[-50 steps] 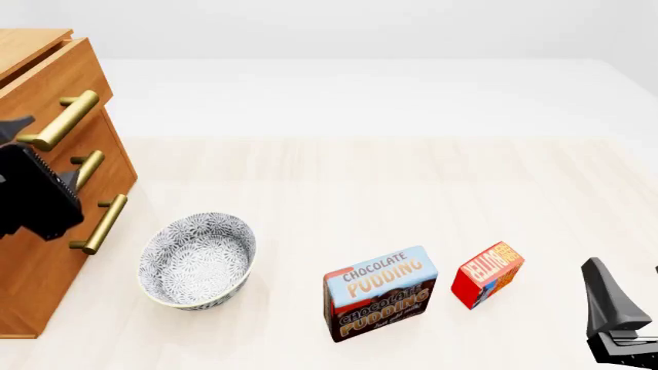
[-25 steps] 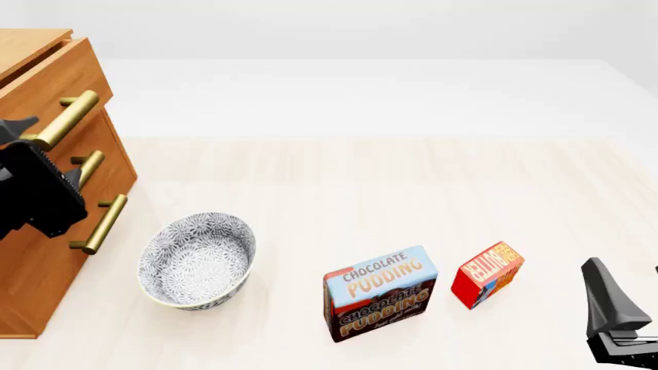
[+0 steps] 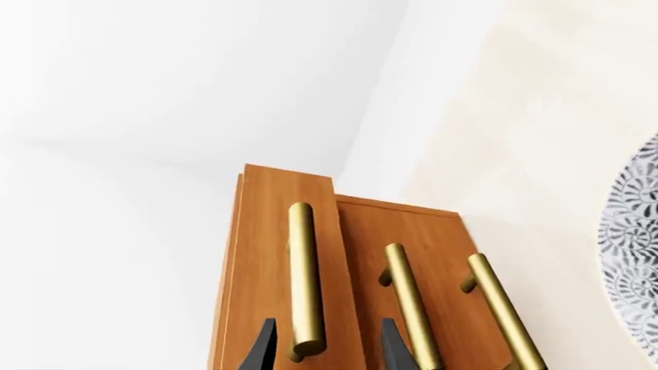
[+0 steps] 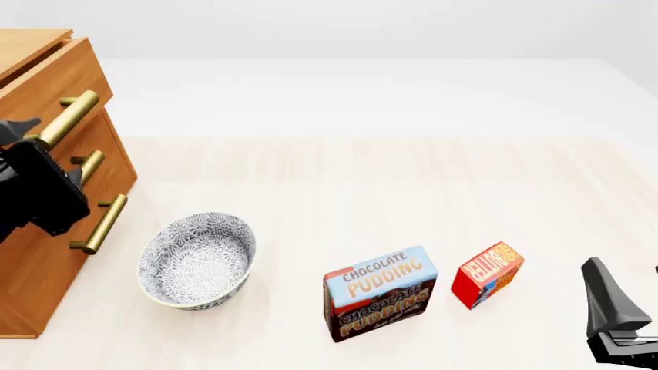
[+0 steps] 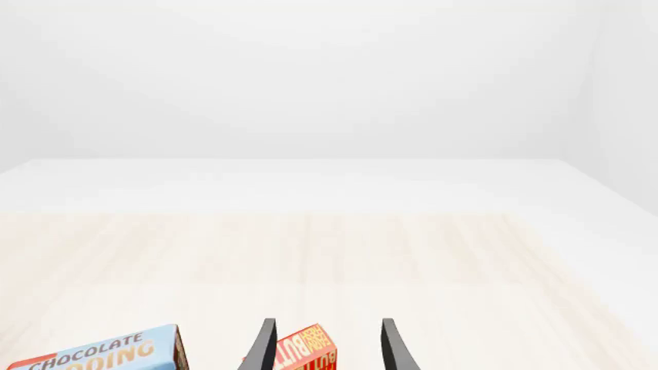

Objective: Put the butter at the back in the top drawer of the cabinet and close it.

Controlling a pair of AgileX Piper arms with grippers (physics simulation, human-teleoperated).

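Note:
The butter (image 4: 488,274), a small red box with an orange label, stands on the table at the right; in the right wrist view it (image 5: 308,353) shows between the fingers, farther out. My right gripper (image 4: 629,291) is open and empty, low at the front right, short of the butter. The cabinet (image 4: 41,254) stands at the left. My left gripper (image 4: 45,150) is open at the near end of the brass handle (image 4: 68,116) of the top drawer (image 4: 46,85). In the left wrist view its fingers (image 3: 263,348) straddle that handle (image 3: 302,277) without closing on it.
A blue-and-brown Chocolate Pudding box (image 4: 381,293) stands just left of the butter. A patterned grey bowl (image 4: 197,260) sits in front of the cabinet's lower drawers, whose handles (image 4: 101,223) stick out toward it. The table's far half is bare pale wood.
My left gripper has shifted slightly up and toward the top drawer's handle. The right arm, the butter, the pudding box and the bowl have not moved.

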